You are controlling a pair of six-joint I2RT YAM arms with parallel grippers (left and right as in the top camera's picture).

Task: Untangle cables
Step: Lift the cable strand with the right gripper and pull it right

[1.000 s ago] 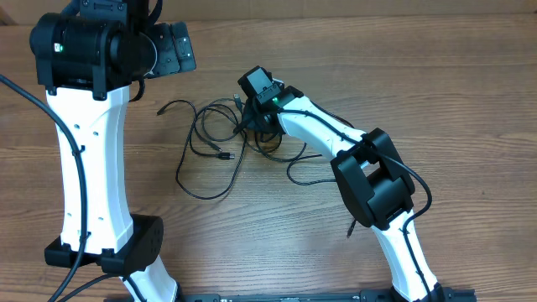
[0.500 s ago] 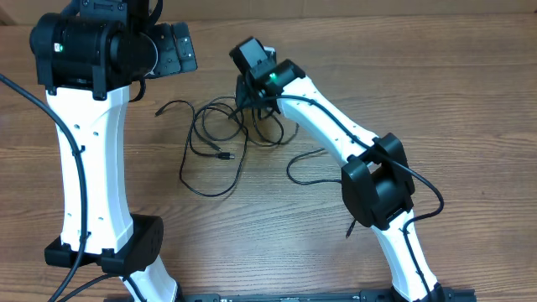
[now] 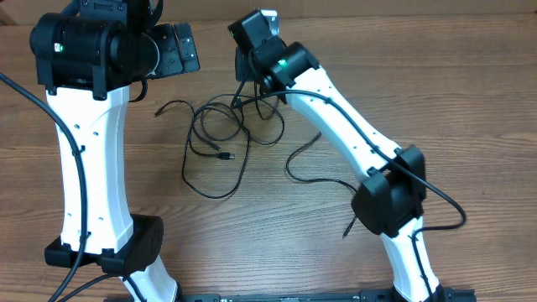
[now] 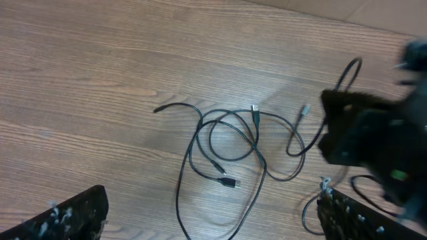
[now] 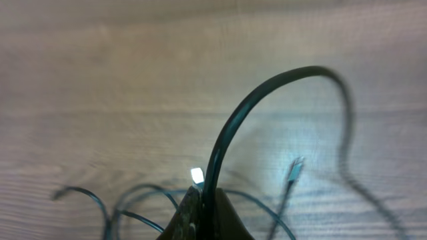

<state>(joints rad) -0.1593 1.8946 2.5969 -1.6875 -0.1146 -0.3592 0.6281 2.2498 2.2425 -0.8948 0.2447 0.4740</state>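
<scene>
The cables lie as thin black loops tangled on the wooden table, with a small plug near the middle. In the left wrist view the same cables spread below my left gripper, which hangs open well above them with nothing in it. My right gripper is over the tangle's far right side, shut on one black strand. In the right wrist view that strand rises from the closed fingertips and arcs right. A silvery plug tip shows just behind them.
The left arm's white column and base stand at the table's left. The right arm stretches diagonally across the right half, its own thick black cable lying beside it. Bare wood lies in front of the tangle.
My right gripper has moved toward the table's far edge with the strand in it, lifting it up and drawing the tangle's right side in. The left arm has stayed still.
</scene>
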